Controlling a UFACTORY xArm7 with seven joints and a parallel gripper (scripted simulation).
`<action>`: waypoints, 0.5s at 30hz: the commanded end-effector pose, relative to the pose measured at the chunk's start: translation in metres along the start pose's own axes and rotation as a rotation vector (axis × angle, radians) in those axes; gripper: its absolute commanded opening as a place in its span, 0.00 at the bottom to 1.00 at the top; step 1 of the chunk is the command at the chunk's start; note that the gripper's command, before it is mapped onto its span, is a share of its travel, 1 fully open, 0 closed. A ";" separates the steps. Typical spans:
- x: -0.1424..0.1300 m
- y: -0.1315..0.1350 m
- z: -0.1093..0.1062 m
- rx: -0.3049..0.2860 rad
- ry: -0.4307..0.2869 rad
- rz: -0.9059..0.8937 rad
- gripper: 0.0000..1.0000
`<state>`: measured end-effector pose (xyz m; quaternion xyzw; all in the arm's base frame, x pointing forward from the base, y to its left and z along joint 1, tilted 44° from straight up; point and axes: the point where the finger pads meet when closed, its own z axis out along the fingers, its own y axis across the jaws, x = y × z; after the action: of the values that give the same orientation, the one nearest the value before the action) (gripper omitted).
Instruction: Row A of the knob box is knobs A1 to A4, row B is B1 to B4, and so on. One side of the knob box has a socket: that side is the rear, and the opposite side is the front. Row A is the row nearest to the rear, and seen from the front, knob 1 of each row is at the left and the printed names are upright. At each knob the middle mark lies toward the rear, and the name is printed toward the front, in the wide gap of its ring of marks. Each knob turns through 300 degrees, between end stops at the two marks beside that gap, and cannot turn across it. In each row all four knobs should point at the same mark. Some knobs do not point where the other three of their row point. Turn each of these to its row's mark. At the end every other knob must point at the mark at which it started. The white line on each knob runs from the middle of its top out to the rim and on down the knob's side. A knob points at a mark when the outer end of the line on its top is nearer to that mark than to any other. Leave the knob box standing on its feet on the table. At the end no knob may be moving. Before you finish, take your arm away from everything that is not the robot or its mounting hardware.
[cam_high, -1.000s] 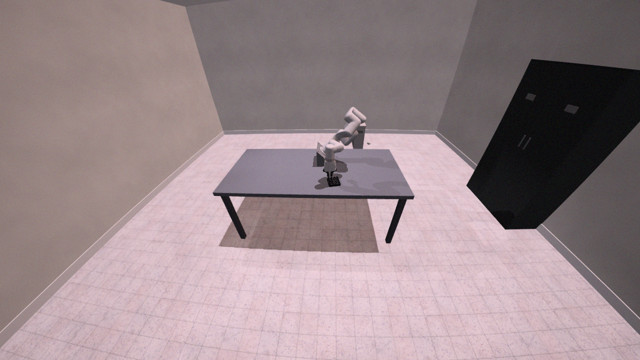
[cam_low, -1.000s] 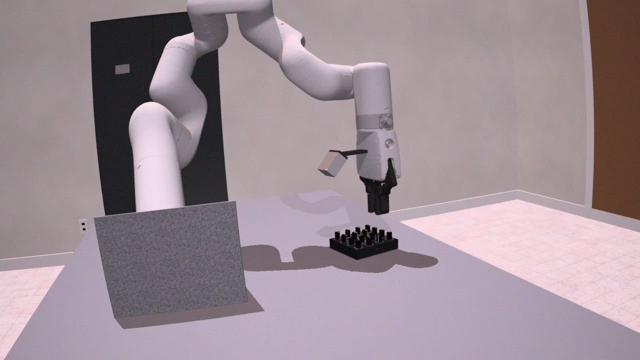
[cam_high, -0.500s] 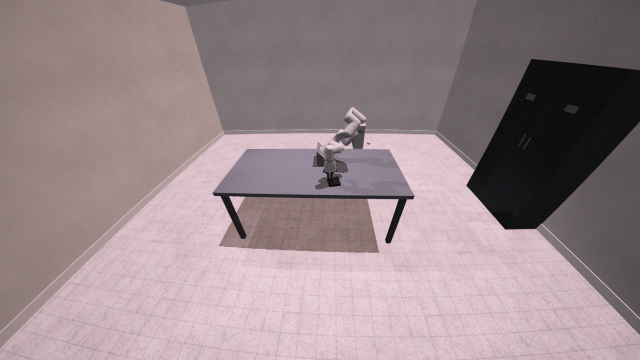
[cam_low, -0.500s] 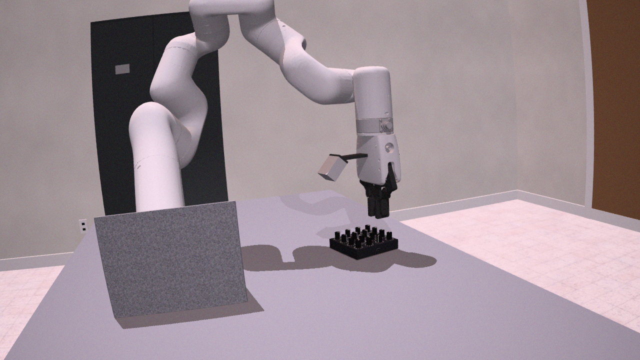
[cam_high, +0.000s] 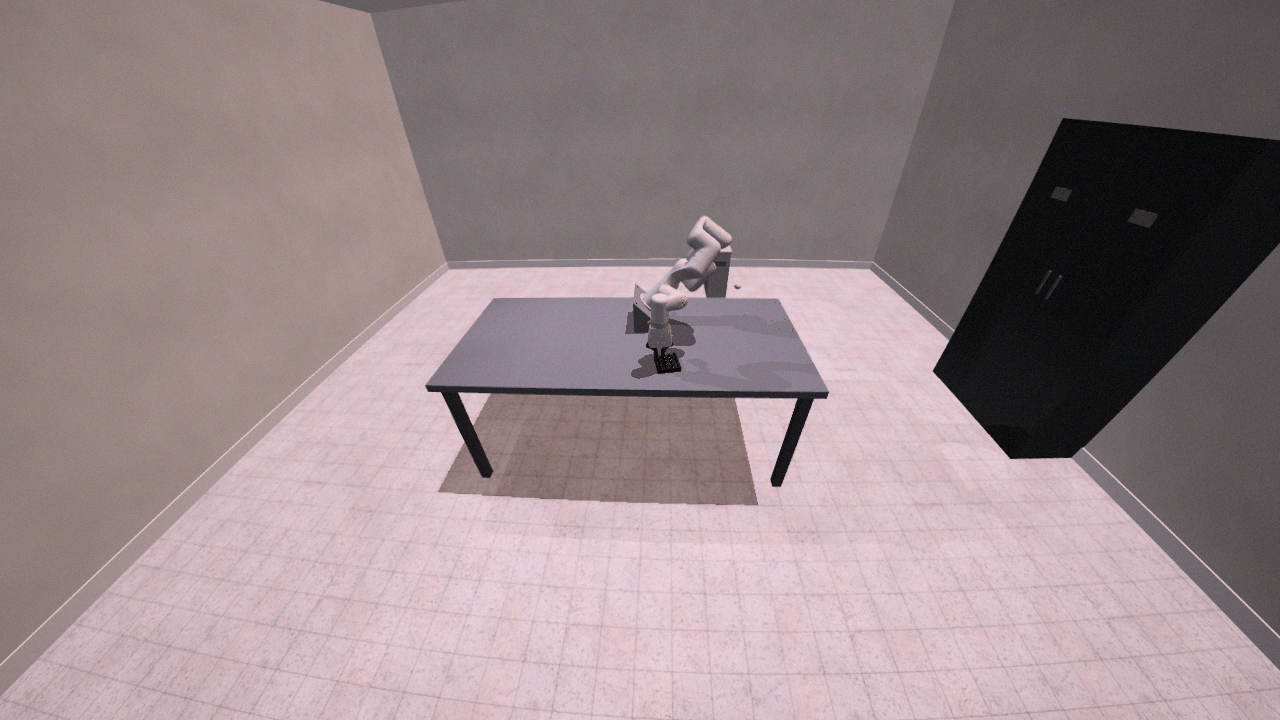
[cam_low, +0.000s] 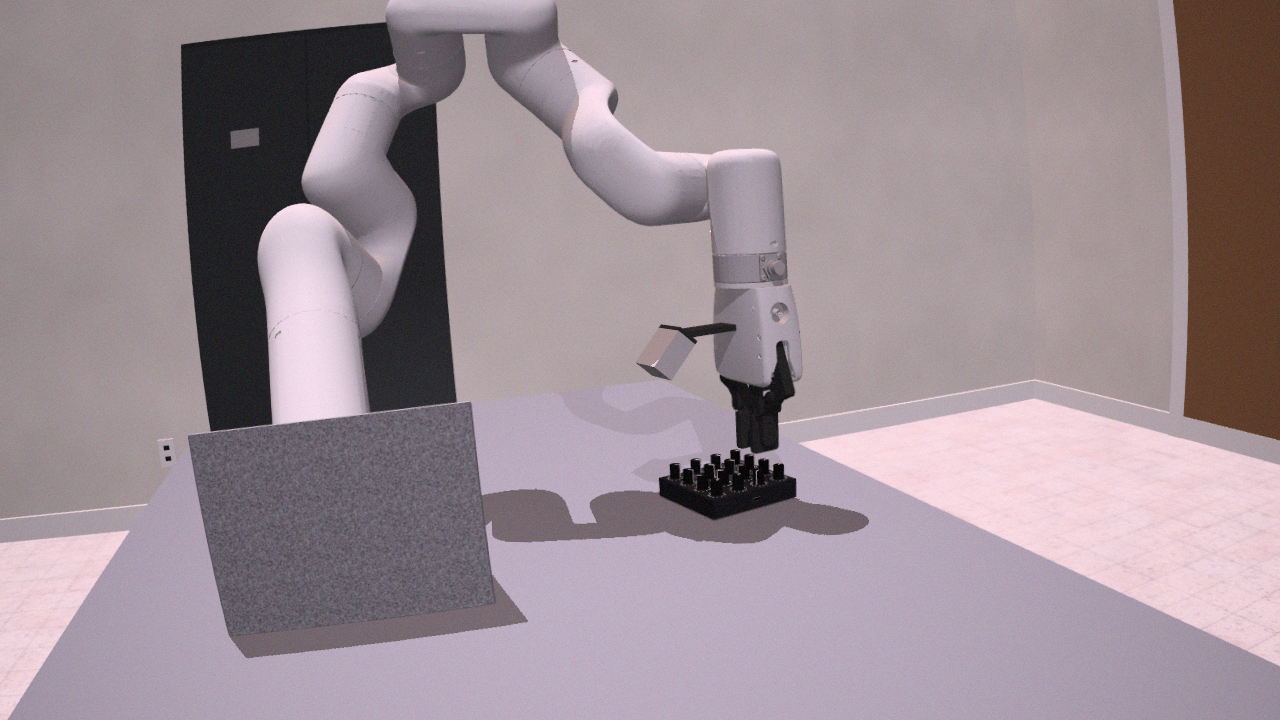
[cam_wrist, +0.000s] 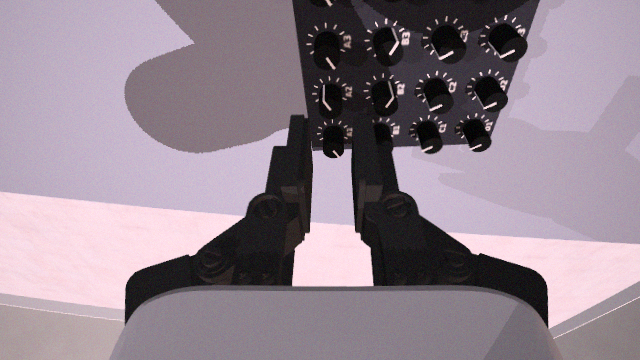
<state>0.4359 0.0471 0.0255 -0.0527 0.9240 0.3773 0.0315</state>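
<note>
The black knob box (cam_high: 667, 363) (cam_low: 687, 497) (cam_wrist: 356, 115) stands on the table. My gripper (cam_low: 757, 449) (cam_wrist: 331, 140) is partly open and empty, its fingertips just above the box near knob A1 (cam_wrist: 332, 139). In the wrist view A1's line runs down-right, like that of A3 (cam_wrist: 326, 44); that of A2 (cam_wrist: 334, 106) points up-left. Knobs B2 (cam_wrist: 381, 98) and B3 (cam_wrist: 384, 46) point up-right. Knobs C1 (cam_wrist: 428, 135), C2 (cam_wrist: 436, 93), C3 (cam_wrist: 446, 41), D1 (cam_wrist: 475, 133), D2 (cam_wrist: 487, 91) and D3 (cam_wrist: 505, 38) point left and slightly down. A finger partly hides B1; column 4 is mostly cut off.
The table (cam_high: 554, 349) (cam_low: 805, 626) carries the box close to one long edge. A grey speckled panel (cam_low: 344, 523) stands near the arm's base in the exterior view. The wrist camera (cam_low: 665, 351) sticks out from the gripper's side. A black cabinet (cam_high: 1100, 286) stands at the right wall.
</note>
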 end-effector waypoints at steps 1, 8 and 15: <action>-0.001 -0.001 0.003 0.003 -0.004 0.001 0.19; -0.001 -0.001 0.009 0.003 -0.004 0.001 0.19; -0.001 -0.001 0.015 0.003 -0.004 0.001 0.19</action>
<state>0.4361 0.0572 0.0147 -0.0526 0.9241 0.3773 0.0316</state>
